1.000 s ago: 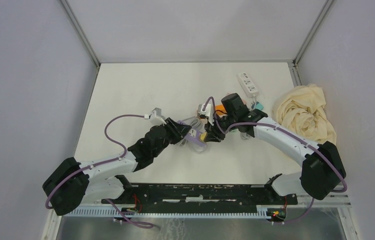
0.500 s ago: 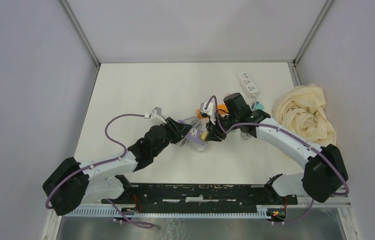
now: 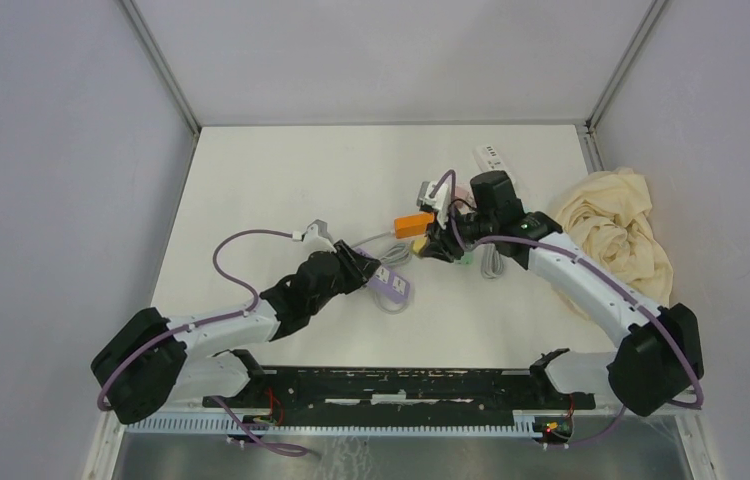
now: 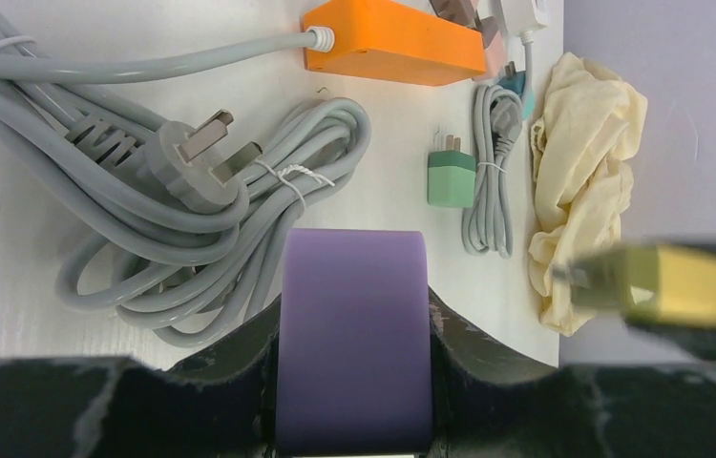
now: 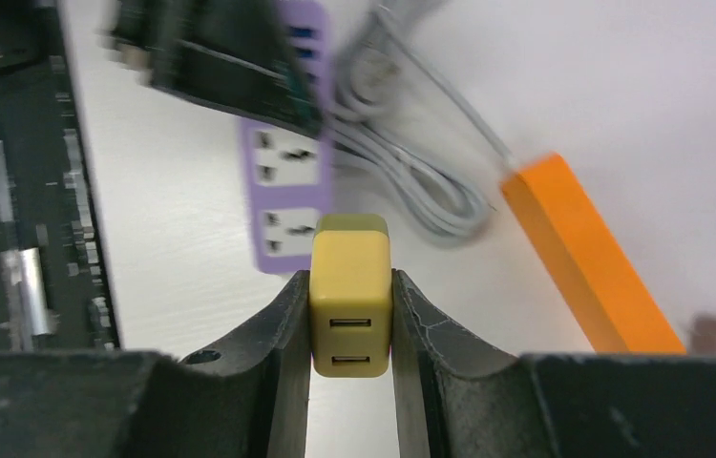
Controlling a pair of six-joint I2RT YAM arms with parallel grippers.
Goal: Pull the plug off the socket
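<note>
Currently the plug is clear of the purple socket strip. It is clenched by its sides in the right pincer, above the tabletop, past the middle toward the far right corner. The left pincer is clamped on the strip's end, nearer the near edge.

Judgement: extraction looks done.

Risks:
- The plug's smooth faces could slip in the narrow grip, dropping it onto the grey cable coil.
- A low swing of the right arm could clip the orange strip just beside it.

Pose: right arm reaches long, elbow bent, wrist pitched down. Left arm is stretched low, forearm nearly flat.
</note>
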